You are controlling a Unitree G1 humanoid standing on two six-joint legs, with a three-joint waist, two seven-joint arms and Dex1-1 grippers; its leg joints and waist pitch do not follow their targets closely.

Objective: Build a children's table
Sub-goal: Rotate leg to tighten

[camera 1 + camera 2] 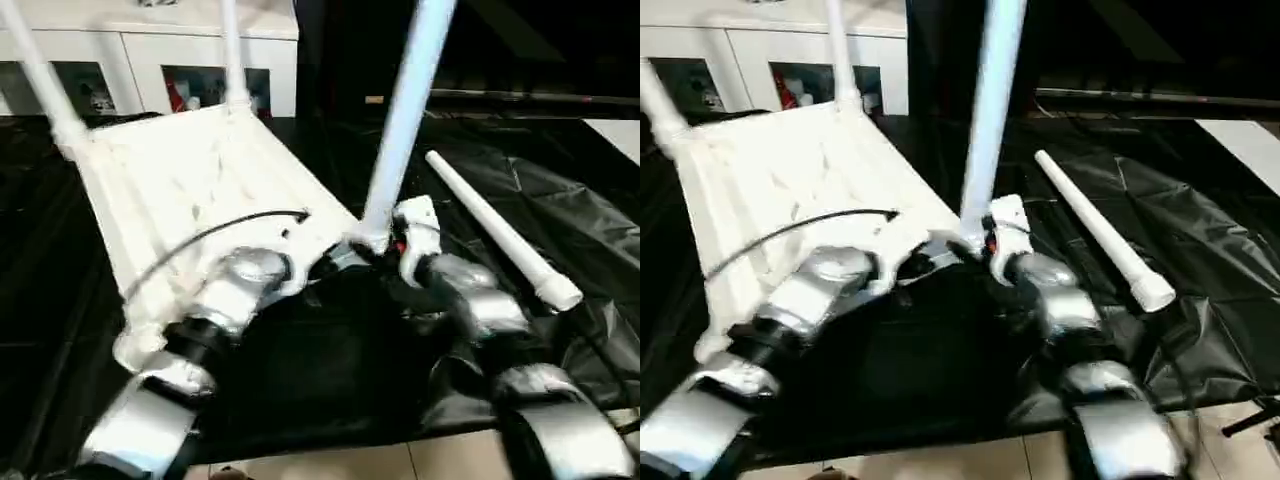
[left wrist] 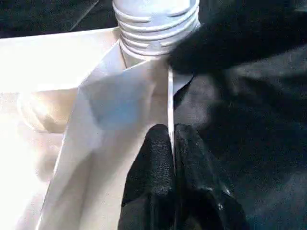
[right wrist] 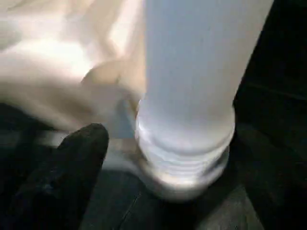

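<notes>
Up close, the left gripper's (image 2: pixel 171 158) two black fingers (image 2: pixel 151 167) are pinched shut on the thin raised rim of the tabletop (image 1: pixel 190 190), just below the corner socket where a leg's (image 1: pixel 405 110) ribbed end sits. The right gripper (image 1: pixel 385 245) is at the base of that same leg; one black finger (image 3: pixel 72 163) stands apart from the tube, so it looks open — gripping nothing, as far as I can tell.

The leg rises from the socket at centre frame and leans toward the upper right, its top cut off. Both arms are about equally near. Two more legs (image 1: pixel 50 90) stand at the tabletop's far corners, upper left, while the fourth leg (image 1: pixel 500 235) lies loose on the black-covered counter (image 1: pixel 590 250), right of centre — nearer the right arm. Whether the leg is fully seated is hard to make out.
</notes>
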